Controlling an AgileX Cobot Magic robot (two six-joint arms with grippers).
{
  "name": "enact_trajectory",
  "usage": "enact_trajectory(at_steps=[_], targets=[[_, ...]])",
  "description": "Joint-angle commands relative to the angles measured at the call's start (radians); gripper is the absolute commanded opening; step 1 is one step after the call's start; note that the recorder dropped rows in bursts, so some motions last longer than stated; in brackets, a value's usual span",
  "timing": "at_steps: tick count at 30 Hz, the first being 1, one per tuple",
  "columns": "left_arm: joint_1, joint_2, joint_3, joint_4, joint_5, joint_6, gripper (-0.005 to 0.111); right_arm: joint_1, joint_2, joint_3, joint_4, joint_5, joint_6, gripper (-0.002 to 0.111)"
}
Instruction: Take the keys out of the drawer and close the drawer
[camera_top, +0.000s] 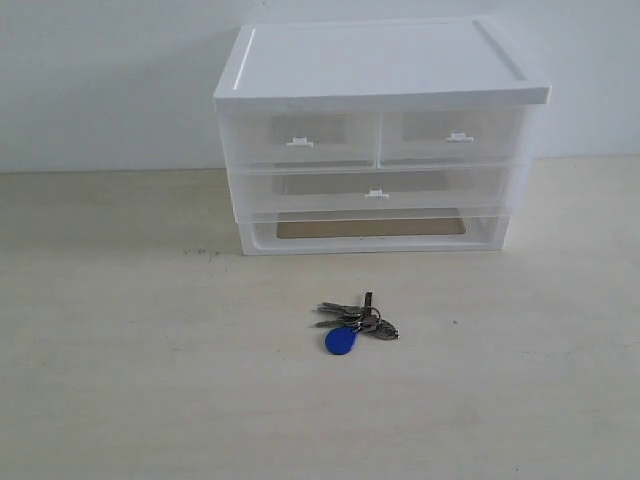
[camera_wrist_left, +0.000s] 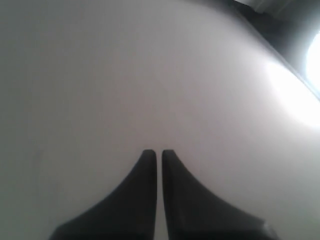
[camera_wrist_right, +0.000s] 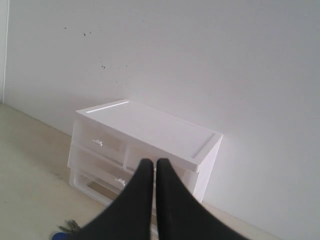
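The keys (camera_top: 352, 322) are laid on the table (camera_top: 120, 380), lower centre; the drawer (camera_top: 452, 138), upper right, is closed.
Both the left gripper (camera_wrist_left: 158, 155) and right gripper (camera_wrist_right: 154, 165) are closed, empty; the keys could be knocked by a low sweep.

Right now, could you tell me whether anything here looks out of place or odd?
The keys lie loose on the table in front of the cabinet, not in any drawer. The cabinet's bottom bay shows no handle and may lack a drawer. Nothing looks spilled or damaged.

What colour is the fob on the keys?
Blue. The fob on the keys shows best in the exterior view.
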Motion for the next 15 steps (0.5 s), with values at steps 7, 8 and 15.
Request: enact_trajectory(at_steps=[7,8,15], targets=[[0.058,-0.133,0.004,-0.015,0.005,-0.011,0.004,0.001,-0.003,-0.005,-0.007,0.003,0.001,0.000],[0.058,-0.133,0.004,-0.013,0.005,-0.016,0.004,0.001,-0.003,-0.005,-0.007,0.003,0.001,0.000],[0.058,-0.148,0.078,-0.267,0.056,-0.085,0.004,0.001,-0.003,-0.005,-0.007,0.003,0.001,0.000]])
